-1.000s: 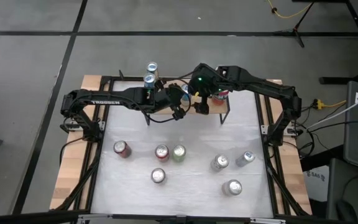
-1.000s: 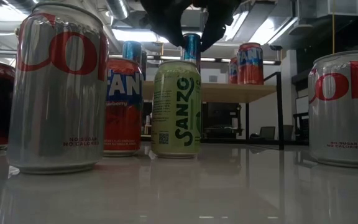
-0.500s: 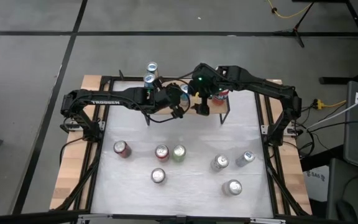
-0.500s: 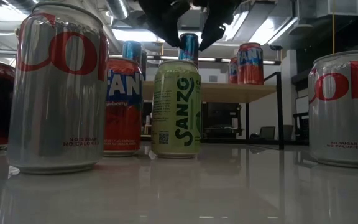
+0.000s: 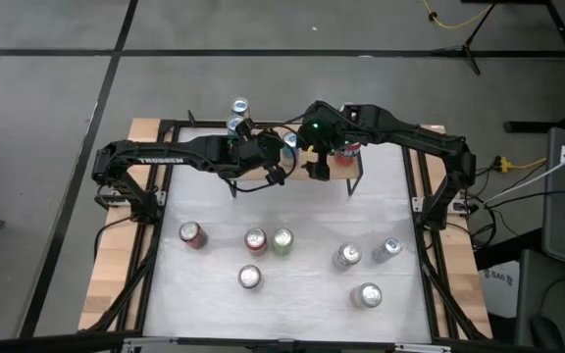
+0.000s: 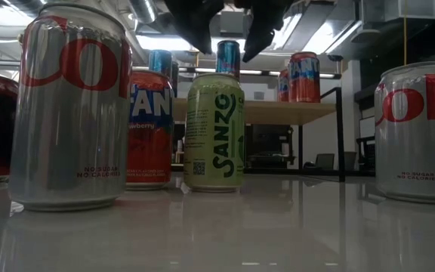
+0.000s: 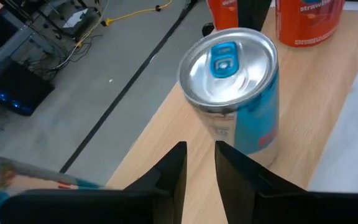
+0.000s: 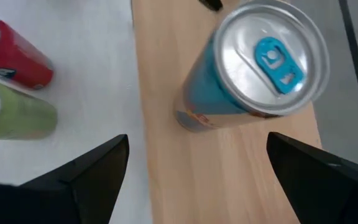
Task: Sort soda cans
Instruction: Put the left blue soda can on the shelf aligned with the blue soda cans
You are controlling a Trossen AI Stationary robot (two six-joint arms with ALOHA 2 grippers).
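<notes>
Right tool [image 8: 194, 180] splayed wide — blue can [image 8: 253, 65] beyond fingertips

The blue can [image 7: 235, 93] is showing a shiny brushed-metal top; the shelf [image 8: 229, 174] is showing pale matt wood; the surface [image 6: 225, 227] is gleaming glossy white.

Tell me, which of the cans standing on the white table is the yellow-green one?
The Sanzo can, in the middle, directly right of a red can. The other table cans are red or silver.
</notes>
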